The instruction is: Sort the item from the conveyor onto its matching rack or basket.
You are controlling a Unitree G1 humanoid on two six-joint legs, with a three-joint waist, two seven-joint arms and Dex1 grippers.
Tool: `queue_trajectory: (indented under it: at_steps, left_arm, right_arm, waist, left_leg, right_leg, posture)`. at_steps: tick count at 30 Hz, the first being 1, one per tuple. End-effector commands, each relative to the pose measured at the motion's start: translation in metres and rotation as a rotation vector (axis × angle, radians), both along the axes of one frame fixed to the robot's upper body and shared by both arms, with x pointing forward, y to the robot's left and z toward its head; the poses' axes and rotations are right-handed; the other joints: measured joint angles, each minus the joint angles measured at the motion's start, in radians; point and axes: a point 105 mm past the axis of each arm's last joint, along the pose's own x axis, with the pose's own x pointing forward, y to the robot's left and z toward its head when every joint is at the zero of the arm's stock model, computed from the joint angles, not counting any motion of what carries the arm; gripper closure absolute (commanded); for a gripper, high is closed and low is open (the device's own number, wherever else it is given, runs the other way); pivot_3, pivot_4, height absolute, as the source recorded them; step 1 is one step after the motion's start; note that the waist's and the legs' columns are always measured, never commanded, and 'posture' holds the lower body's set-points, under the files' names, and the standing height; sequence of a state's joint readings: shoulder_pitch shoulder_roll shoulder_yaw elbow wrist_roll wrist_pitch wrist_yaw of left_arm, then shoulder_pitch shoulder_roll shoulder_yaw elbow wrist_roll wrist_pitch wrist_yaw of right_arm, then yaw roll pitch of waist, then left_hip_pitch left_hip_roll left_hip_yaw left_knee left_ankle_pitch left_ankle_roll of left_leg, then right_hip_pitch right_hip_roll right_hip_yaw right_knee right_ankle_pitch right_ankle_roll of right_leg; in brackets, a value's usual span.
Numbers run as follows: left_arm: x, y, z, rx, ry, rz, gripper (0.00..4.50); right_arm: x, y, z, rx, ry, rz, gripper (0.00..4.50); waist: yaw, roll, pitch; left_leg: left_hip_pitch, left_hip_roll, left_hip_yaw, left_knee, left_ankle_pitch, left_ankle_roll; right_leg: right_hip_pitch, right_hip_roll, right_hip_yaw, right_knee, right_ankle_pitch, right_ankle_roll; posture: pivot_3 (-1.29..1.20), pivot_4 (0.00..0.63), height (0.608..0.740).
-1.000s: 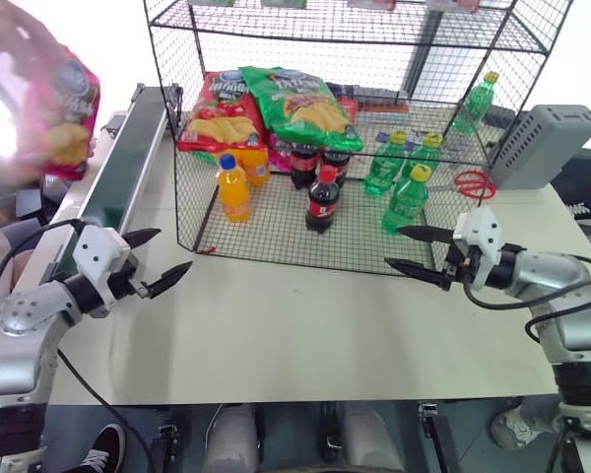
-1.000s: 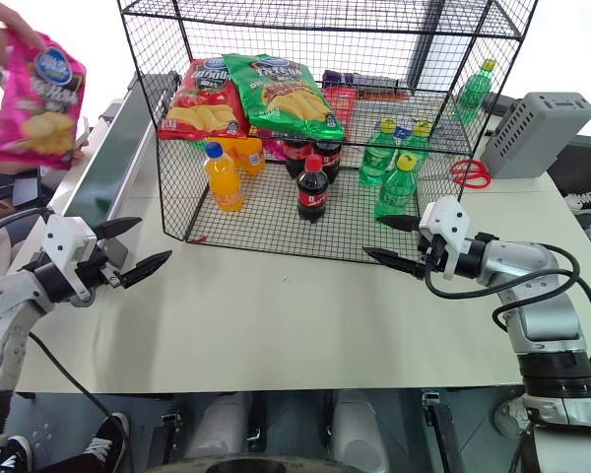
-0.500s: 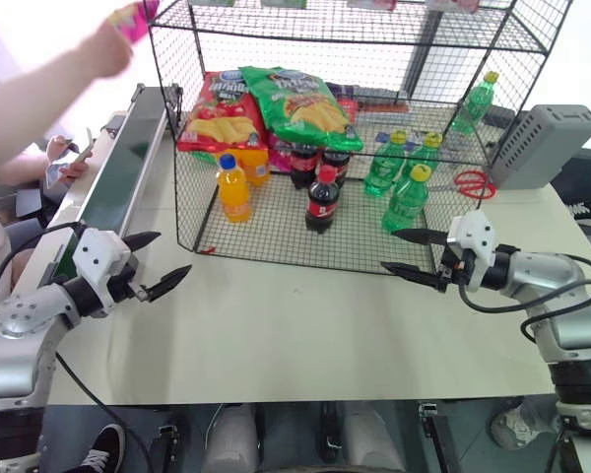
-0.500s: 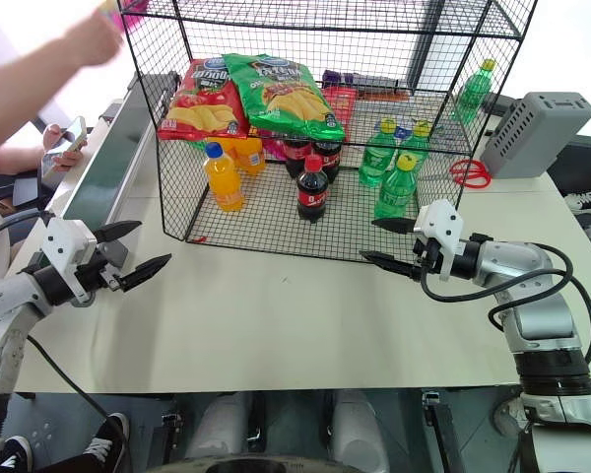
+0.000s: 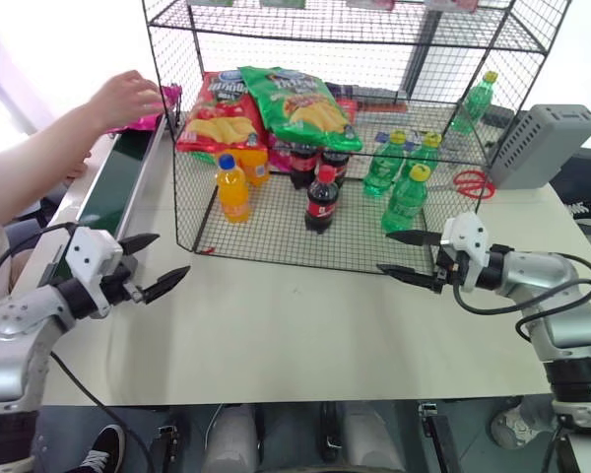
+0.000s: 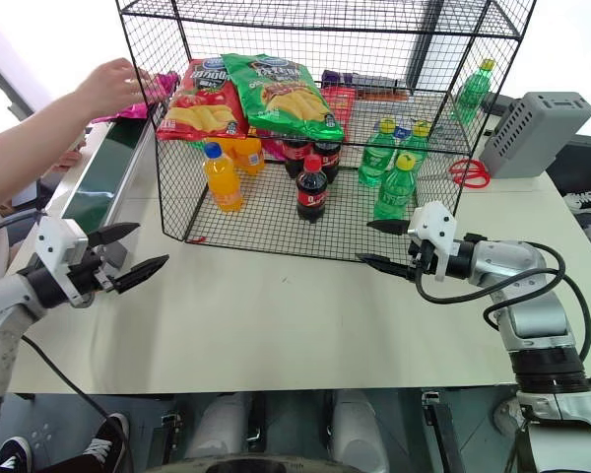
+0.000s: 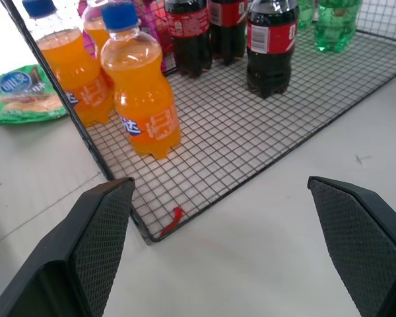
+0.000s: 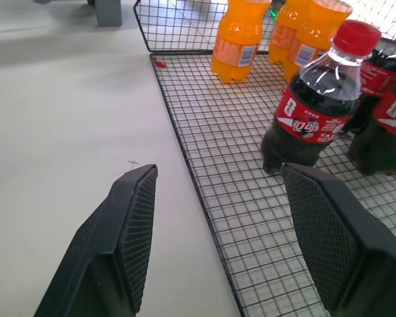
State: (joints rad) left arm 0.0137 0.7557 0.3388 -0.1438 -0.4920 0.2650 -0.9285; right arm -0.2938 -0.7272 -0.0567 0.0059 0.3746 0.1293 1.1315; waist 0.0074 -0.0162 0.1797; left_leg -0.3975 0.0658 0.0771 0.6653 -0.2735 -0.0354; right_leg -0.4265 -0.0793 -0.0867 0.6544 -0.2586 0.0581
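Pink crisp bag [image 5: 150, 108] sits at ten o'clock of the head view, under a person's hand [image 5: 126, 99], over the far end of the conveyor [image 5: 106, 187] just beside the black wire rack [image 5: 276, 232]. Left gripper [image 5: 156, 264] at eight o'clock hovers above the table [image 5: 295, 325], fingers spread wide, empty. Right gripper [image 5: 402, 254] at three o'clock stands partly open, empty, near the rack's front edge.
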Motion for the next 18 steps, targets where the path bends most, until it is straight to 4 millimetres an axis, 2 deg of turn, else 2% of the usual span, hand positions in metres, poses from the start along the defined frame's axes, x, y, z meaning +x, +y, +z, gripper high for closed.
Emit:
queue_trajectory:
  at_steps: [1,4,7,10,11,14,15,18]
  left_arm:
    - [-0.014,0.004,0.013,-0.043,-0.018,-0.019,0.00]
    - [-0.024,0.010,0.014,-0.025,-0.049,-0.010,0.00]
    - [-0.029,0.030,0.015,0.063,-0.110,0.100,0.00]
    - [-0.032,0.051,0.022,0.162,-0.206,0.214,0.00]
    - [-0.034,0.055,0.024,0.182,-0.223,0.238,0.00]
    - [-0.046,0.068,0.025,0.280,-0.261,0.283,0.00]
    - [-0.050,0.071,0.024,0.325,-0.271,0.290,0.00]
    - [-0.066,0.090,0.012,0.660,-0.289,0.278,0.00]
  right_arm:
    - [-0.005,0.013,0.007,0.048,-0.004,0.043,1.41]
    - [-0.010,0.027,0.006,0.087,0.027,0.077,1.41]
    - [-0.018,0.051,0.005,0.157,0.063,0.137,1.41]
    - [-0.021,0.066,0.007,0.230,0.118,0.179,0.58]
    - [-0.021,0.068,0.007,0.245,0.125,0.183,0.10]
    - [-0.026,0.079,0.003,0.253,0.168,0.222,0.04]
    - [-0.027,0.082,0.001,0.248,0.174,0.232,0.04]
    - [-0.024,0.088,0.001,0.254,0.166,0.255,0.04]
  waist:
    - [-0.001,0.000,0.000]
    - [-0.002,0.000,0.000]
    - [-0.004,0.000,0.000]
    - [-0.002,0.000,0.000]
    - [-0.002,0.000,0.000]
    - [0.000,0.000,0.000]
    - [0.000,0.000,0.000]
    - [-0.002,0.000,0.000]
  left_leg:
    - [0.000,0.000,0.000,0.000,0.000,0.000]
    - [0.000,0.000,0.000,0.000,0.000,0.000]
    - [0.000,0.000,0.000,0.000,0.000,0.000]
    - [0.000,0.001,0.000,0.000,0.000,0.000]
    - [0.000,0.001,0.000,0.000,0.000,0.000]
    - [0.000,0.000,0.000,0.000,0.000,0.000]
    - [0.000,0.000,0.001,0.000,0.000,0.000]
    - [0.000,0.000,0.000,0.000,0.000,0.000]
  right_leg:
    - [0.000,0.000,0.000,0.000,0.000,0.000]
    - [0.000,0.000,0.000,0.000,0.000,0.000]
    - [0.000,0.000,0.000,0.000,0.000,0.000]
    - [0.000,0.000,0.000,0.000,0.000,0.000]
    - [0.000,0.000,0.000,0.000,0.000,0.000]
    - [0.000,0.000,0.000,-0.001,0.000,0.000]
    - [0.000,-0.001,0.000,-0.001,0.000,0.000]
    - [0.000,0.000,0.000,-0.001,0.000,-0.001]
  posture:
    - [0.00,0.150,0.740]
    - [0.00,0.150,0.740]
    - [0.00,0.150,0.740]
    - [0.00,0.150,0.740]
    - [0.00,0.150,0.740]
    - [0.00,0.150,0.740]
    - [0.00,0.150,0.740]
    - [0.00,0.150,0.740]
